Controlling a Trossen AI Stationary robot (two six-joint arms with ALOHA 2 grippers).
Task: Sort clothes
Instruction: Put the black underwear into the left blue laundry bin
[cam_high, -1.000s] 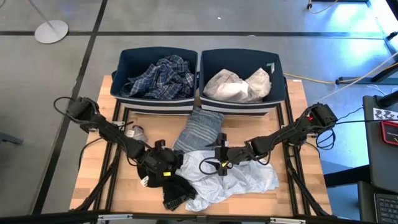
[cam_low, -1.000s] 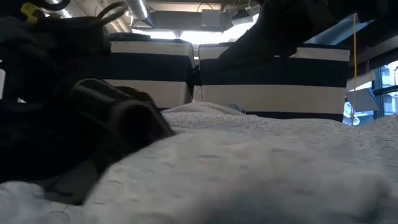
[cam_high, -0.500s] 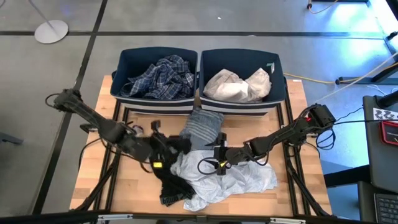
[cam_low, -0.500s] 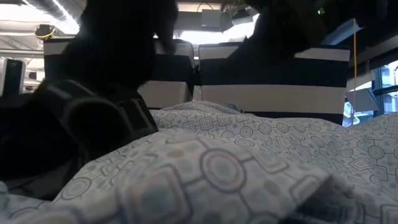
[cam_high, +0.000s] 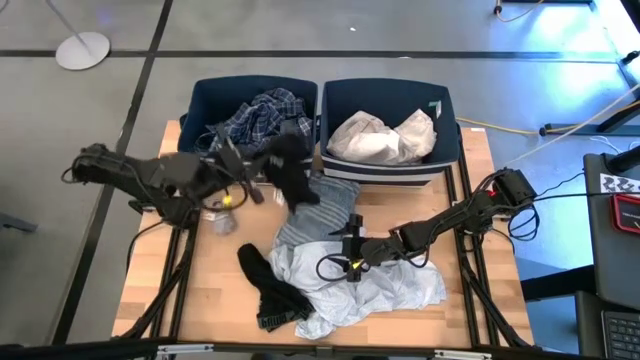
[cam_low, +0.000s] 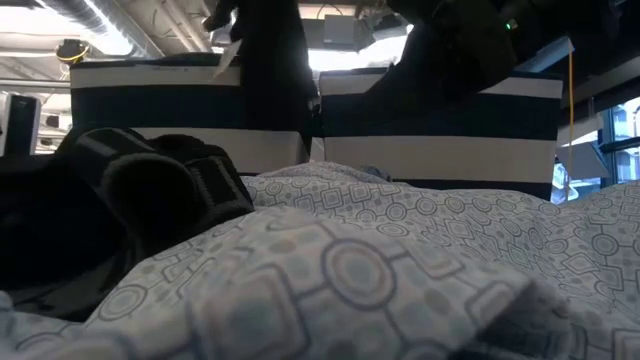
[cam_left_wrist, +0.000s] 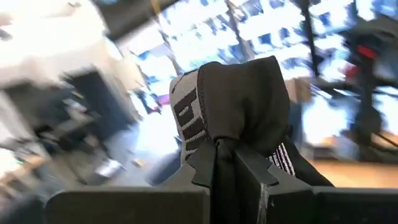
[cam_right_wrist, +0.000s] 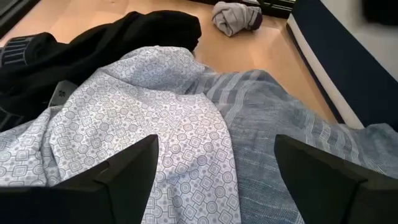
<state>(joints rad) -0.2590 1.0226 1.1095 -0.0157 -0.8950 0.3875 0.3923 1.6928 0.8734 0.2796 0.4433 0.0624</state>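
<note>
**Wooden table, two bins, laundry everywhere**

Wooden table (cam_high: 200, 300) sits on a grey concrete floor with two navy fabric bins along its far edge. Left bin (cam_high: 200, 100) has the blue-white plaid shirt (cam_high: 255, 125) piled in it, right bin (cam_high: 440, 135) has a white garment (cam_high: 380, 135) crumpled inside.

Left gripper (cam_high: 262, 170) is up in the air just in front of the left bin, near the gap between the two bins. Its fingers (cam_left_wrist: 255, 171) are pinched nearly closed on a black garment (cam_high: 292, 172), which hangs down from them over the far middle of the table. In the left wrist view you can see a grey-and-white printed band on that black fabric bunched right above the fingers.

Right gripper (cam_high: 352, 245) is low over the pile in the middle of the table, fingers (cam_right_wrist: 124, 171) spread wide with nothing between them, just above the pale blue patterned shirt (cam_high: 385, 290). Next to that, on the far side, lies the grey-striped garment (cam_high: 315, 212), reaching up toward the bins. More black clothing (cam_high: 268, 290) lies on the near-left side of the pile, touching the pale blue shirt. A small grey bundle (cam_high: 222, 222) sits alone on the left part of the table.
</note>
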